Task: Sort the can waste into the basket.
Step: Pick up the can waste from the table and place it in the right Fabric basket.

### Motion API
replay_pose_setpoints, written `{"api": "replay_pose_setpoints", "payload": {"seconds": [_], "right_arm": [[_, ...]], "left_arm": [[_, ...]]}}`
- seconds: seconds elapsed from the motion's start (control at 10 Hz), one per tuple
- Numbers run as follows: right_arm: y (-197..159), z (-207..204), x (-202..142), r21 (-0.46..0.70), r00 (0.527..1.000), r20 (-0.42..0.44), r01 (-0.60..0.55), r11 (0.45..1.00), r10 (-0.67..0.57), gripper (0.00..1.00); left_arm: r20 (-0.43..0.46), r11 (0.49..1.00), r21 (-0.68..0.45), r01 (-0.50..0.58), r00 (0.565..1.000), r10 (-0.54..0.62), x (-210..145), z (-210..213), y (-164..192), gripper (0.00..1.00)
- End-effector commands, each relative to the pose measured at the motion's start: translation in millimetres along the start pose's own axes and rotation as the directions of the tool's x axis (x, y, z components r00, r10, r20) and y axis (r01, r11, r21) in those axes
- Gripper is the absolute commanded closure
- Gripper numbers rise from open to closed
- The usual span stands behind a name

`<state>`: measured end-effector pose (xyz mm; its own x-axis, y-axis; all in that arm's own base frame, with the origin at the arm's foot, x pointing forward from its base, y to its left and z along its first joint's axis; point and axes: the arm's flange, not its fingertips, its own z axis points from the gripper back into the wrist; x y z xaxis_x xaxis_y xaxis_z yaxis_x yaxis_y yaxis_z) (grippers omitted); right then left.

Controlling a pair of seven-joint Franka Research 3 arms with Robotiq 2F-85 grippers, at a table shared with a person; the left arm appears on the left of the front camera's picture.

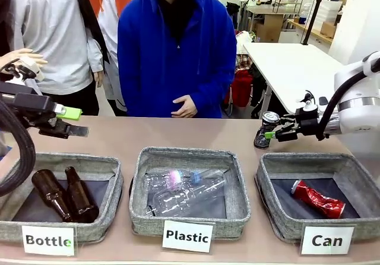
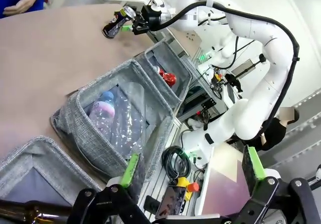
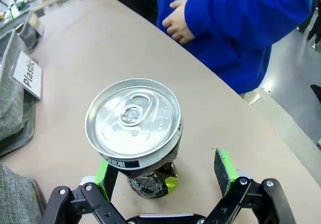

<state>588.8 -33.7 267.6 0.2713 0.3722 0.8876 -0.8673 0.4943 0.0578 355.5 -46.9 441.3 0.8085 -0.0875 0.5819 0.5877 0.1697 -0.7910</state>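
Three grey fabric baskets line the near edge of the table [image 1: 119, 135], each with a white card: "Bottle", "Plastic" and "Can". Brown glass bottles [image 1: 59, 195] lie in the left basket [image 1: 110, 176], clear plastic bottles [image 1: 181, 192] in the middle basket [image 1: 237, 193]. Inside the "Can" basket [image 1: 270, 211] on the right, the crushed red can [image 1: 317, 198] lies flat on the dark lining.

Beyond that basket, the dented dark can [image 1: 265, 129] stands on the table, leaning slightly, its silver top and pull tab uppermost. The right gripper [image 1: 279, 133] is at this can with its jaws spread. In the right wrist view the can [image 3: 138, 133] sits between the green pads, touching or just beside one pad [image 3: 104, 170], while the other pad [image 3: 224, 166] stands clear of it. Small print runs around the can's rim but is too small to read.

Over the table's left side, the left gripper [image 1: 70, 122] hovers above the "Bottle" basket, jaws spread and holding nothing. A person in a blue jacket [image 1: 172, 51] stands at the far edge.
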Motion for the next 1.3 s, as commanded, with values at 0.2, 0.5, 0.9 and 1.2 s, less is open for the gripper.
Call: {"api": "replay_pose_setpoints", "payload": {"seconds": [0.2, 0.5, 0.9, 1.2], "right_arm": [[-4.8, -14.2, -1.1, 0.001, 0.998, 0.055, 0.005, 1.000, -0.005, 0.00], [-6.3, -22.3, 2.3, 0.053, 0.993, 0.100, 0.061, 0.997, -0.066, 0.59], [-6.3, -26.3, 4.4, 0.070, 0.989, 0.121, 0.077, 0.995, -0.085, 1.00], [0.3, -20.7, 12.3, 0.091, 0.990, 0.126, 0.059, 0.994, -0.070, 1.00]], "left_arm": [[-0.004, 1.000, -0.008, -0.009, 1.000, 0.009, -2.0, 3.4, -2.1, 0.00], [-0.004, 1.000, -0.008, -0.009, 1.000, 0.009, -2.0, 3.4, -2.1, 0.00], [-0.004, 1.000, -0.008, -0.009, 1.000, 0.009, -2.0, 3.4, -2.1, 0.00], [-0.004, 1.000, -0.008, -0.009, 1.000, 0.009, -2.0, 3.4, -2.1, 0.00]]}}
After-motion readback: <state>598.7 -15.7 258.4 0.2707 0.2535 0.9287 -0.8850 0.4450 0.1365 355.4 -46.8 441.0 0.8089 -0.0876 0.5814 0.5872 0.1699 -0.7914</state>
